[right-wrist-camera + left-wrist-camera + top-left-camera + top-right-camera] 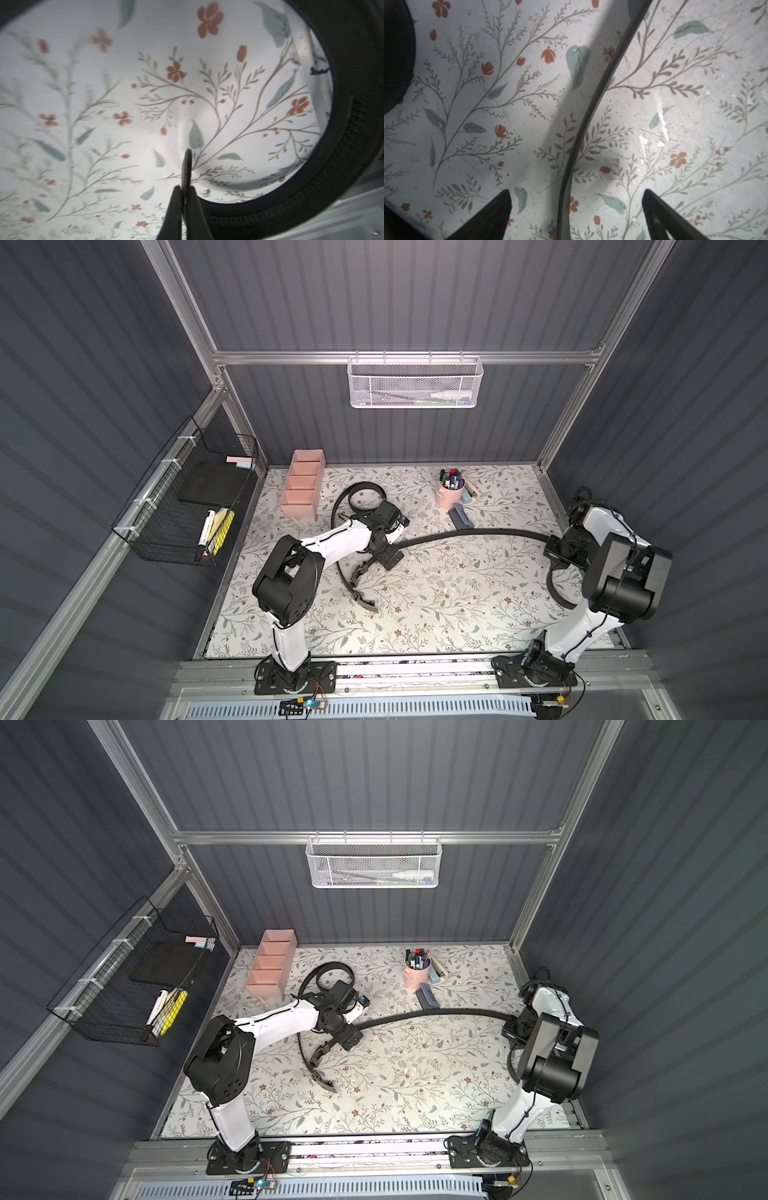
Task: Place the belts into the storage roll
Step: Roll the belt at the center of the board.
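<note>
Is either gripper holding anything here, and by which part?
The right gripper is shut on the long belt, pinching it edge-on near its tip. The left gripper is open astride that belt, gripping nothing.

black belt (598,97) curving over floral mat (488,108), running between wide-apart jaws

Coiled belt (365,485) lies right of storage roll (297,508), seemingly apart; long belt (478,532) before cup (448,498).

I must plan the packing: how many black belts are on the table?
2. The looped belt lies beside the pink tray and runs under the left arm. The long belt stretches across the table into the shut right hand. No others show.
</note>
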`<move>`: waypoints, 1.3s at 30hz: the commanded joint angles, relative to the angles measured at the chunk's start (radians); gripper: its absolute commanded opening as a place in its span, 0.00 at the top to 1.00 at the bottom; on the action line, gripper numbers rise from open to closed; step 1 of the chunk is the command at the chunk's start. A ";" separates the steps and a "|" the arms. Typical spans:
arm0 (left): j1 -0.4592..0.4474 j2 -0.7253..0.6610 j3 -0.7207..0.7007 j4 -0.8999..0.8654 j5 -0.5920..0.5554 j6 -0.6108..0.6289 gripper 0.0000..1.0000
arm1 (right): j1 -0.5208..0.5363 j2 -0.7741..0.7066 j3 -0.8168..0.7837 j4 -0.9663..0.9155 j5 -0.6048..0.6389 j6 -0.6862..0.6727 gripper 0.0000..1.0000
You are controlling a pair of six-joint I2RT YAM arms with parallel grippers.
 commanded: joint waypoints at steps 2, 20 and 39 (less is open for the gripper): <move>-0.004 0.010 0.013 -0.020 -0.043 0.008 0.00 | 0.086 -0.077 -0.038 0.009 -0.132 0.084 1.00; -0.004 0.014 -0.068 -0.066 -0.039 -0.047 0.68 | 0.464 -0.284 -0.202 0.143 -0.211 0.501 1.00; -0.003 -0.101 -0.130 -0.065 -0.097 -0.093 1.00 | 0.968 -0.133 -0.312 0.592 -0.010 1.710 1.00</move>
